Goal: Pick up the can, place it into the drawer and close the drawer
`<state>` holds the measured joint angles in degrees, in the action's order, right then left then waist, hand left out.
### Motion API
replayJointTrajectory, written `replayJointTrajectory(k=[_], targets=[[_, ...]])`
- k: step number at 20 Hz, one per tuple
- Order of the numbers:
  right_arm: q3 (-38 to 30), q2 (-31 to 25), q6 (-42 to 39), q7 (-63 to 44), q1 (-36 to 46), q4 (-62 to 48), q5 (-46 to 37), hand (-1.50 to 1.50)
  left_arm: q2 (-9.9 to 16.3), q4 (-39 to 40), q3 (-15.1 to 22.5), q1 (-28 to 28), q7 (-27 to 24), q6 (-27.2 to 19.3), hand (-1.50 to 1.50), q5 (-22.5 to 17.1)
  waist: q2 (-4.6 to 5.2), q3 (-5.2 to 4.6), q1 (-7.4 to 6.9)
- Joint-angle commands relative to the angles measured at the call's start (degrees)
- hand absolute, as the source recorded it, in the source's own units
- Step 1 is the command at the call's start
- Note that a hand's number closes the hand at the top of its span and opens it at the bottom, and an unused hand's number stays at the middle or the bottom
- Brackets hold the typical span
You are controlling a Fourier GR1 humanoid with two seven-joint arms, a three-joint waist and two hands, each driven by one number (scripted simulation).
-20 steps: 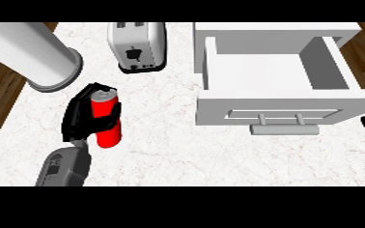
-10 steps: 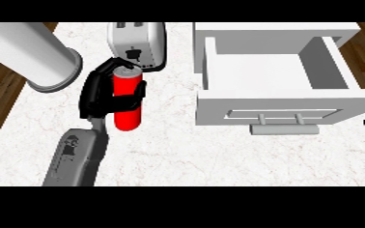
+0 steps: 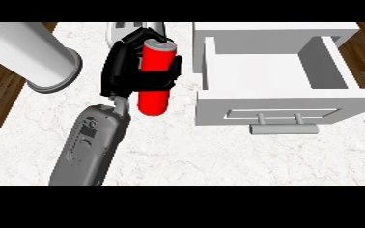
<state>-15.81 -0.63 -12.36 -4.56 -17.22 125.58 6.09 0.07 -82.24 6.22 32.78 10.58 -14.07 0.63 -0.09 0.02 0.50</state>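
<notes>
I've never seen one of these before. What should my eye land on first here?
First, the bright red can, left of center, with the black left hand curled round it. Next, at the right, the white drawer standing open, its inside bare. A big grey cylinder lies at the far left.

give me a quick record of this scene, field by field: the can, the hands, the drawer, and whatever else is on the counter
can: red can, lifted, left of the drawer
left hand: left hand, curled round the can
right hand: not in view
drawer: white drawer, open, nothing visible inside, handle facing the robot
other items: toaster mostly hidden behind the hand; grey cylinder at far left
counter: white marble counter
</notes>
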Motion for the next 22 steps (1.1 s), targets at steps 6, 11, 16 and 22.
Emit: replayJointTrajectory(k=[6,11,16,22], targets=[[0.0,-0.3,-0.4,1.1,0.2,-1.4,-0.1,-1.5,-0.1,10.1,6.2,20.6,7.1,-11.6,1.5,-0.4,0.1,0.03,0.78],[-2.5,-2.0,-0.1,-1.6,2.6,-1.5,2.3,-1.5,-0.1,13.6,7.1,27.7,11.0,-13.5,1.5,-0.9,0.06,0.02,0.4],[1.4,-0.3,1.2,-1.1,2.7,-1.8,-1.2,-1.5,-0.1,28.5,4.7,37.4,4.2,-14.6,1.5,-6.4,0.47,0.03,1.49],[0.1,0.1,0.3,-0.3,0.3,-0.1,0.1,-1.5,-0.1,36.6,8.0,43.7,3.1,-17.1,1.5,-11.5,0.43,0.05,1.94]])
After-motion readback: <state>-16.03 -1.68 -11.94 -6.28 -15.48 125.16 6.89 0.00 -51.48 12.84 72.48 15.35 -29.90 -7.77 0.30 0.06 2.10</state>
